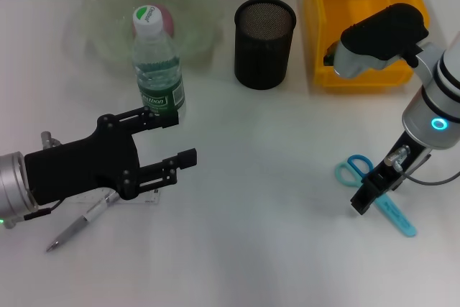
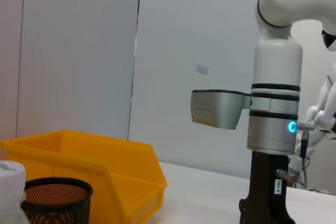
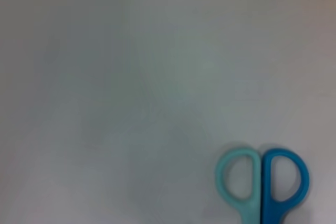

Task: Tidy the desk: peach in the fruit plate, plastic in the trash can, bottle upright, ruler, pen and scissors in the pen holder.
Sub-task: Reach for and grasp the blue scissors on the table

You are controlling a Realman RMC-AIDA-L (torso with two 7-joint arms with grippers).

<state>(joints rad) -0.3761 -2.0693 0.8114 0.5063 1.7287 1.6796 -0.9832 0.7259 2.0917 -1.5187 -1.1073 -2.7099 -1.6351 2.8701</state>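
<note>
The bottle (image 1: 158,70) stands upright in front of the clear fruit plate (image 1: 108,16), and the peach (image 1: 167,16) shows in the plate behind its cap. My left gripper (image 1: 181,136) is open just below the bottle, its upper finger only overlapping the bottle's base in view. The pen (image 1: 83,221) lies partly under that arm. The blue and teal scissors (image 1: 359,170) lie flat at the right, with my right gripper (image 1: 365,198) down over their middle. Their handles (image 3: 262,182) show in the right wrist view. The black mesh pen holder (image 1: 264,34) stands at the back.
A yellow bin (image 1: 363,19) sits at the back right beside the pen holder (image 2: 55,198). The left wrist view shows the yellow bin (image 2: 105,171) and my right arm (image 2: 273,119). A small clear flat piece (image 1: 146,196) pokes out under the left gripper.
</note>
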